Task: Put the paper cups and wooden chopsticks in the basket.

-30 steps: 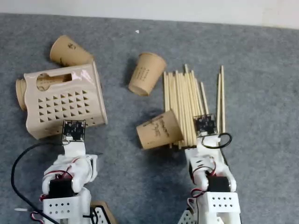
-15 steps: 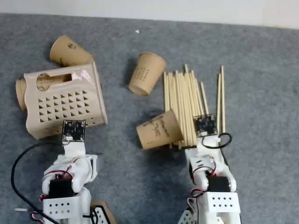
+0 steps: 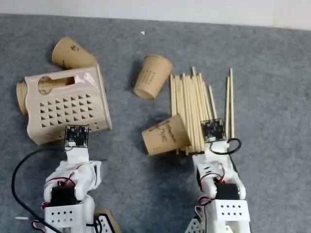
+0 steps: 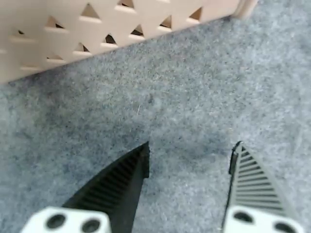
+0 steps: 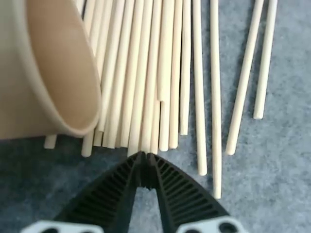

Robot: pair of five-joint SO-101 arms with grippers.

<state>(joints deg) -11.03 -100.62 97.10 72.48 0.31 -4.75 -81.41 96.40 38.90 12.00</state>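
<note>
Grey carpet holds the tipped-over basket (image 3: 63,104), scattered paper cups (image 3: 152,76) and a pile of wooden chopsticks (image 3: 192,107). The left gripper (image 4: 192,148) gapes empty near the basket. The right gripper (image 5: 144,156), pinched closed on nothing, noses the stick ends. I'd say no pickup has started, and its jaws must spread first.

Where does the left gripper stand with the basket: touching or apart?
Apart. The left wrist view shows a bare band of carpet between the open left gripper and the basket wall.
</note>
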